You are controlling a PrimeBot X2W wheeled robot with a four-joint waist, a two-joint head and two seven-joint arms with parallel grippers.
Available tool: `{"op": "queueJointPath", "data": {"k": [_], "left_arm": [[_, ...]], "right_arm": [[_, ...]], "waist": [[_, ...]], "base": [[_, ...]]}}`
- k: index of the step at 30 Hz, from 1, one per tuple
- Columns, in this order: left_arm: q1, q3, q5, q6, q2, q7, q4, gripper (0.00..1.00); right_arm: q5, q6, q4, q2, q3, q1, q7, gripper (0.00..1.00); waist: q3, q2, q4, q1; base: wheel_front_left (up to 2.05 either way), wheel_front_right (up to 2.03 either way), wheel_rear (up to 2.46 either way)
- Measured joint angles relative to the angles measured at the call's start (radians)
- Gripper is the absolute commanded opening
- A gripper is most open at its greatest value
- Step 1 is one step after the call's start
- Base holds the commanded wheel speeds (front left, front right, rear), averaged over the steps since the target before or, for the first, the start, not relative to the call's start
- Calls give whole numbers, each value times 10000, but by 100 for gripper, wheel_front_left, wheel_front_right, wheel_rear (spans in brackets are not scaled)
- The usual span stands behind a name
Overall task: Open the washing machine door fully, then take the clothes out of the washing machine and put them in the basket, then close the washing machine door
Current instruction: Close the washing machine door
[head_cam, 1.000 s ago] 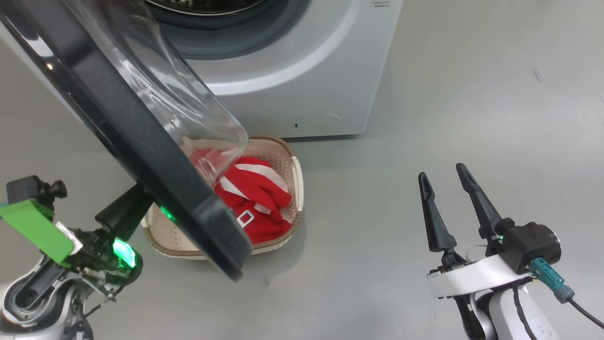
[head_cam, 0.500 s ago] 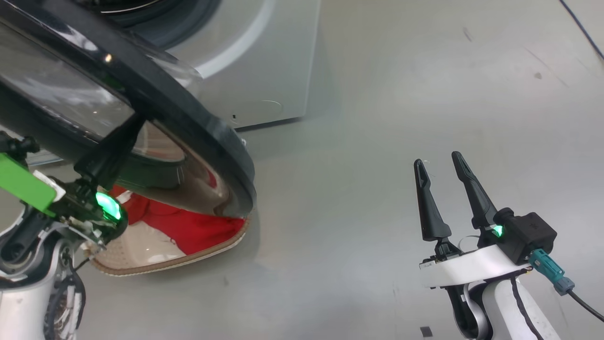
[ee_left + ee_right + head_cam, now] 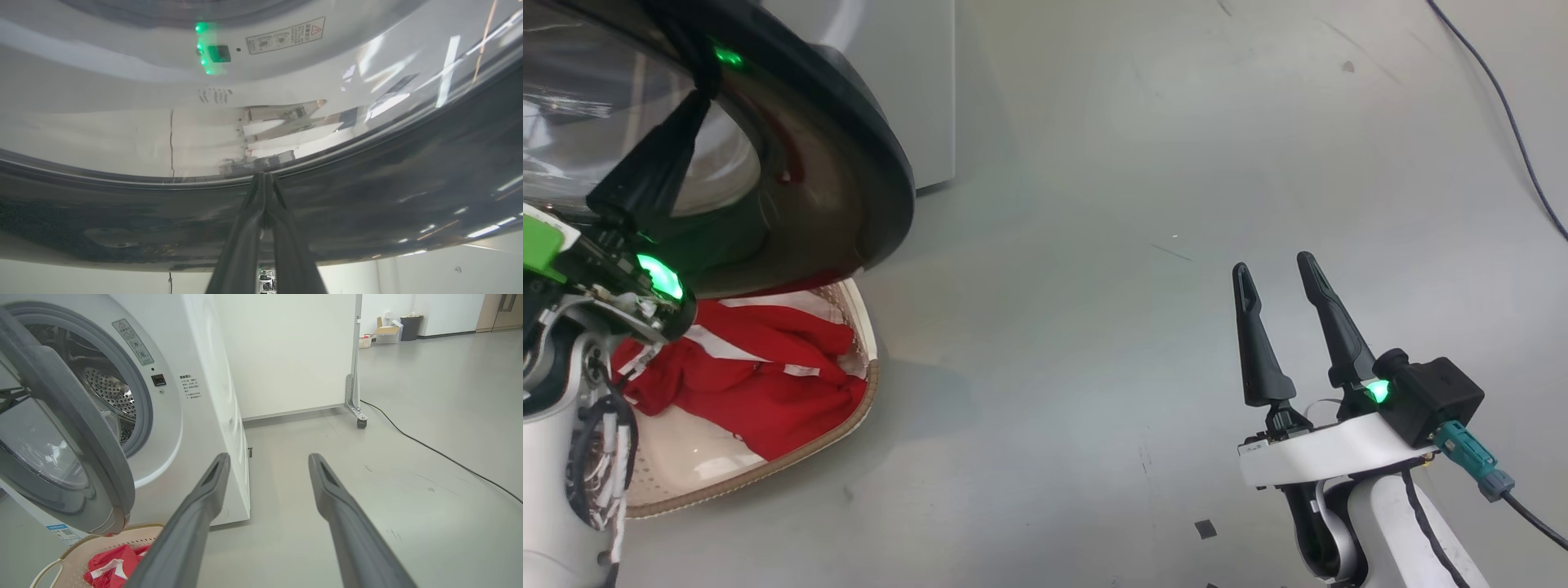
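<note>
Door-closing stage. The washing machine door [image 3: 882, 171], at ten o'clock in the head view, stands ajar. It is rigid, hinged, glossy and probably slick, so push on its black rim, not the glass. Your left gripper [image 3: 264, 176], fingers pinched together, touches it where rim meets glass. Your right gripper [image 3: 1274, 268], at four o'clock, is spread wide and empty. The clothes [image 3: 768, 392] lie in the basket [image 3: 872, 384] at eight o'clock.

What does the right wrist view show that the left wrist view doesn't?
Right wrist: the steel drum, the basket holding the clothes, the open right gripper, a floor cable. Left wrist: the shut left gripper, tips at the black rim, close up. Both: the washing machine door, partly open, and the washing machine front with its warning label.
</note>
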Motion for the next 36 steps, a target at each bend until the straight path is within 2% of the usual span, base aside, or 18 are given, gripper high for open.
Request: {"op": "queueJointPath", "data": {"k": [20,29,36], "left_arm": [[-2261,523,602,261,263,-1074,1306,0],[-2731,399,694,244,263,-1185,1896,0],[-2847,270,690,-134,8,-1175,2311,0]], "right_arm": [[506,-174,-90,29,309,-394,2,100],[522,-249,-40,33,270,-516,0,100],[485,-337,-29,35,35,-564,0,100]], "waist": [[865,0,-1193,0],[994,0,-1318,0],[977,0,-1143,0]], "base": [[0,0,0],[0,0,0],[0,0,0]]}}
